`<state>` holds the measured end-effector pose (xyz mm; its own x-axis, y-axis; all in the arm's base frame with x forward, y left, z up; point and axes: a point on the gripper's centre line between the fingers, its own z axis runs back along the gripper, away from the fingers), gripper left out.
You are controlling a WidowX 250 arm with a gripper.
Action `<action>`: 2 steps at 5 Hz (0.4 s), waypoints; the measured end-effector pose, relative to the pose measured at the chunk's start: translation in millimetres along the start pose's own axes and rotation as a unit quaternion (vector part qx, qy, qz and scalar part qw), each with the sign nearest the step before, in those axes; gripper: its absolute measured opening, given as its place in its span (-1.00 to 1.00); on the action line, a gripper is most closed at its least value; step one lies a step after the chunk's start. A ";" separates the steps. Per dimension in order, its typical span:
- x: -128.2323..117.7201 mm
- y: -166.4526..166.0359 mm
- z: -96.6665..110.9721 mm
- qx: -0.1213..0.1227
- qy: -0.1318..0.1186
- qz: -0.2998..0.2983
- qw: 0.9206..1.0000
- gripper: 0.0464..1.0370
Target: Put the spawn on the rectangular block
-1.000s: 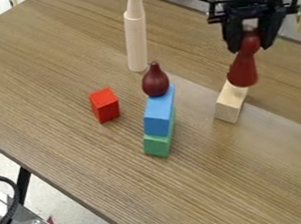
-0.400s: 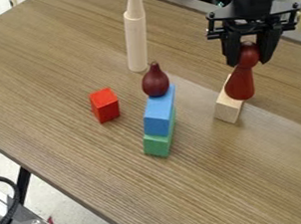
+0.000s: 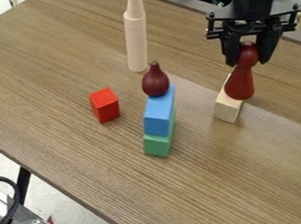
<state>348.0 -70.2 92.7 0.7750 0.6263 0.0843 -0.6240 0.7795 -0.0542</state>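
The spawn [image 3: 239,83], a red pawn-shaped piece, is in the right half of the frame, above centre, rounded head up and leaning slightly. The black gripper [image 3: 247,58] hangs down at the upper right, its two fingers closed in on either side of that head and holding it. The spawn's wide base overlaps the top of the pale rectangular block [image 3: 228,110]; whether it touches the block I cannot tell.

Near the centre, a dark red pear-shaped piece [image 3: 155,81] stands on a blue block [image 3: 158,117], which sits on a green block [image 3: 157,146]. Left of this stack is a red block [image 3: 105,106]. At the upper middle, a pale cone [image 3: 134,4] tops an upright pale cylinder [image 3: 136,43] on the wooden table [image 3: 48,59].
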 end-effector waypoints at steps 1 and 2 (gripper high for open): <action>-0.2 3.3 -0.2 0.002 -0.002 0.000 1.000 0.05; 0.0 6.5 -0.8 0.004 -0.003 0.000 1.000 0.05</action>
<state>344.0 -65.1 91.5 0.7739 0.6268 0.0910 -0.6254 0.7789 -0.0467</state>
